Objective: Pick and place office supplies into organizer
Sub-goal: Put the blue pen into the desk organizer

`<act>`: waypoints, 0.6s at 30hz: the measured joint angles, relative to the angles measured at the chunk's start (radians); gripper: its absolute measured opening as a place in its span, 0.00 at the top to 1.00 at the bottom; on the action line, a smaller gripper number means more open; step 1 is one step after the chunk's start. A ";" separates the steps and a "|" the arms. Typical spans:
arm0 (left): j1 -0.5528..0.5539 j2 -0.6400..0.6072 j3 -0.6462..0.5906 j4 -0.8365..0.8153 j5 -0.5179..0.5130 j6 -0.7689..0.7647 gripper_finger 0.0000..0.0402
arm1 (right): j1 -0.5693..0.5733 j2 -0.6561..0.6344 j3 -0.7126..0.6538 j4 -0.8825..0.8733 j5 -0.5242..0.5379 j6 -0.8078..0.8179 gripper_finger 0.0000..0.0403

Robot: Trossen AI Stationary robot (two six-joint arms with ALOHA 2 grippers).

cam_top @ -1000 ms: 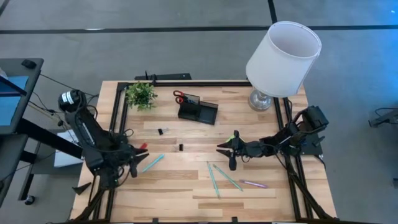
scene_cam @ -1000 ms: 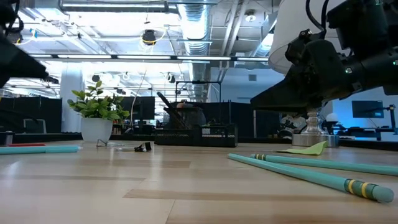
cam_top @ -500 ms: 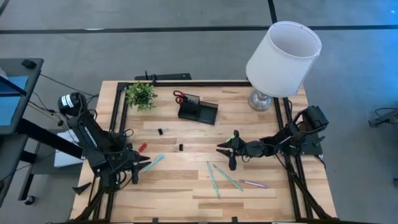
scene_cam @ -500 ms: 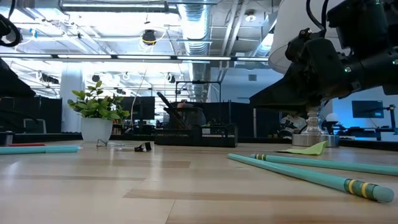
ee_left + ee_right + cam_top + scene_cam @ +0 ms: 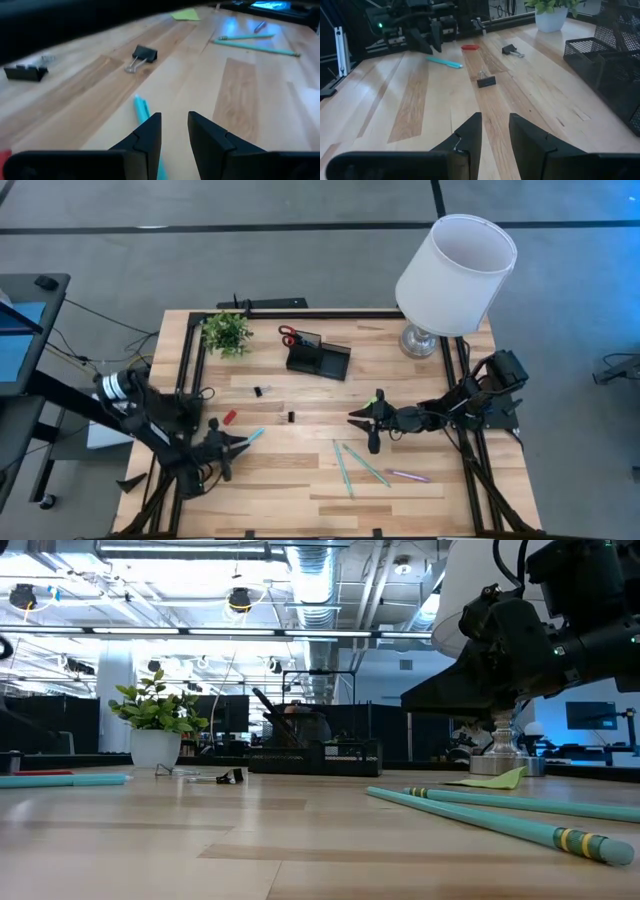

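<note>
The black mesh organizer [image 5: 318,359] stands at the table's far middle, with the red-handled scissors [image 5: 288,335] upright in its cup. One teal pen [image 5: 246,439] lies near the left side. My left gripper [image 5: 226,452] hovers just left of the pen's near end and is open by a narrow gap; in the left wrist view the pen [image 5: 142,110] runs out from under one finger. A red bit [image 5: 229,417] and two black clips [image 5: 258,391] [image 5: 291,416] lie loose. Two teal pencils [image 5: 354,464], a pink pen [image 5: 408,475] and the lime-green pad [image 5: 378,397] lie near my right gripper [image 5: 362,421], which waits above mid-table, narrowly open.
A potted plant [image 5: 226,331] stands at the far left and a white-shaded lamp [image 5: 455,268] at the far right. A black frame rail [image 5: 190,370] runs along the table's edges. Bare wood [image 5: 290,490] lies along the near edge between the pen and the pencils.
My left arm has swung toward the table's near edge and folded lower, dropping out of the low view's left side. Its gripper has shifted a little toward the near edge and right, beside the teal pen. The supplies have stayed put.
</note>
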 joint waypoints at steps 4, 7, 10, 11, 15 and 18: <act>0.005 0.011 0.008 -0.052 0.005 -0.088 0.77 | 0.000 0.000 0.000 0.000 0.000 0.000 0.77; 0.011 0.004 0.008 -0.057 0.017 -0.094 0.77 | 0.000 0.000 0.000 0.000 0.000 0.000 0.77; 0.035 0.004 0.008 -0.056 0.061 -0.096 0.77 | 0.000 0.000 0.000 0.000 0.000 -0.001 0.77; 0.047 0.004 0.008 -0.056 0.079 -0.098 0.77 | 0.000 0.000 0.000 0.000 0.000 -0.001 0.77; 0.104 0.004 0.008 -0.030 0.159 -0.068 0.77 | 0.000 0.000 0.000 0.000 0.000 -0.001 0.77; 0.135 0.008 0.009 0.017 0.168 0.007 0.77 | 0.000 0.000 0.000 0.000 0.000 -0.021 0.77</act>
